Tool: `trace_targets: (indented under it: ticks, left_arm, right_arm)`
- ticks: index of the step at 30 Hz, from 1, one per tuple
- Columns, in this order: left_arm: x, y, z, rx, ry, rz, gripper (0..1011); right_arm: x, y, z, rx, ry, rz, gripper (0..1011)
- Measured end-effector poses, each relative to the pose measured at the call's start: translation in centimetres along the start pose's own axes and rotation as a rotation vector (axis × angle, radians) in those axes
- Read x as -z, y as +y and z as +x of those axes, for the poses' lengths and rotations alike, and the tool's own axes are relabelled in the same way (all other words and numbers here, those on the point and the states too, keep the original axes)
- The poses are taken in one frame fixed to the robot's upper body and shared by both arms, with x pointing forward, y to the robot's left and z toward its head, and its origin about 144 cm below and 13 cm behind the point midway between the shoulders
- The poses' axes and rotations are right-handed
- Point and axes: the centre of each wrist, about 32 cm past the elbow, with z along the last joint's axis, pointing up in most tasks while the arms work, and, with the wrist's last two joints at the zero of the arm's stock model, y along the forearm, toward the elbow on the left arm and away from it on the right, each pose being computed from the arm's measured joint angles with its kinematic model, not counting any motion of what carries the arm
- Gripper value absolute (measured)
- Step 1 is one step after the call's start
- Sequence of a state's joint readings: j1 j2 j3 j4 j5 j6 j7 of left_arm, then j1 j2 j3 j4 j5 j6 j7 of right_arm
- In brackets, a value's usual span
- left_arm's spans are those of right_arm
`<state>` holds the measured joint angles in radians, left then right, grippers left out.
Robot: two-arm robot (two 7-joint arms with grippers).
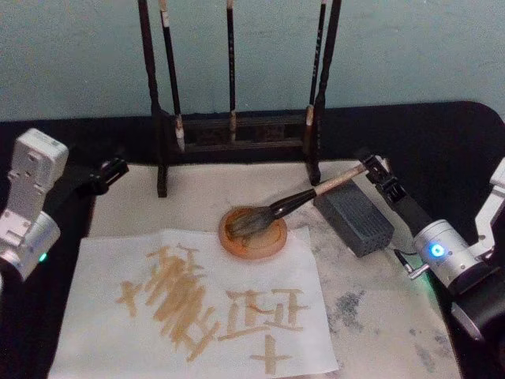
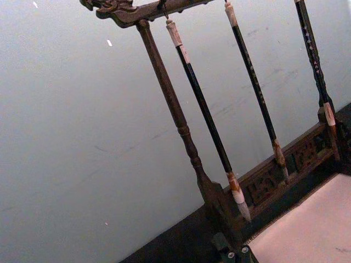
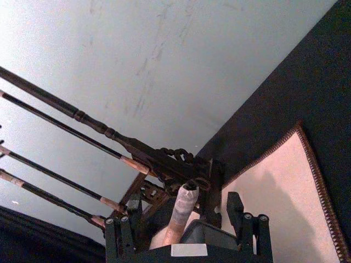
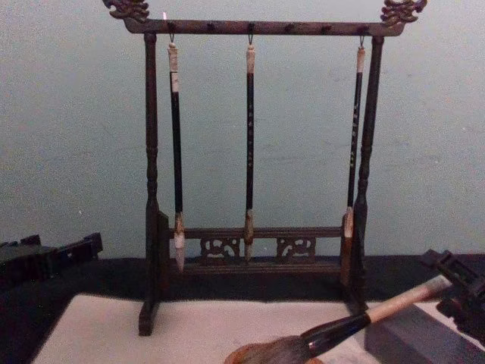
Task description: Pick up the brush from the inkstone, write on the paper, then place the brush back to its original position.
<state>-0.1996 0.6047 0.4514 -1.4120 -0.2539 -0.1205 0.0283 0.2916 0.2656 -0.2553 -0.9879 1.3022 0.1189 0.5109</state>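
Brush is lying with bristles in the inkstone and handle on the grey block, right gripper is straddling its tail with fingers spread, not pinching; I'm judging it light and stiff with a slick handle and soft wet tip, so I'm favouring a mid-handle grip; left gripper is sitting parked left of the paper.

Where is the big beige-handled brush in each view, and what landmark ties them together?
Head view: the brush lies diagonally right of centre, bristles on the inkstone, handle end at the right gripper.
Chest view: brush along the bottom right, slanting up.
Right wrist view: its handle between the open fingers.
Left wrist view: wooden rack and hanging thin brushes.
Shared landmark: the wooden rack.
Left gripper parked at head view's left.
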Motion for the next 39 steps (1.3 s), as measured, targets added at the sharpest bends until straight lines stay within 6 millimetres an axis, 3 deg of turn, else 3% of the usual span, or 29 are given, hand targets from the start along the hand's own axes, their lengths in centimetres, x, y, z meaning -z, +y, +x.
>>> trace_targets:
  ticks: [39]
  left_arm:
    - [0.00, 0.00, 0.00, 0.000, 0.000, 0.000, 1002]
  right_arm:
    - [0.81, 0.65, -0.03, -0.012, 0.090, -0.011, 1001]
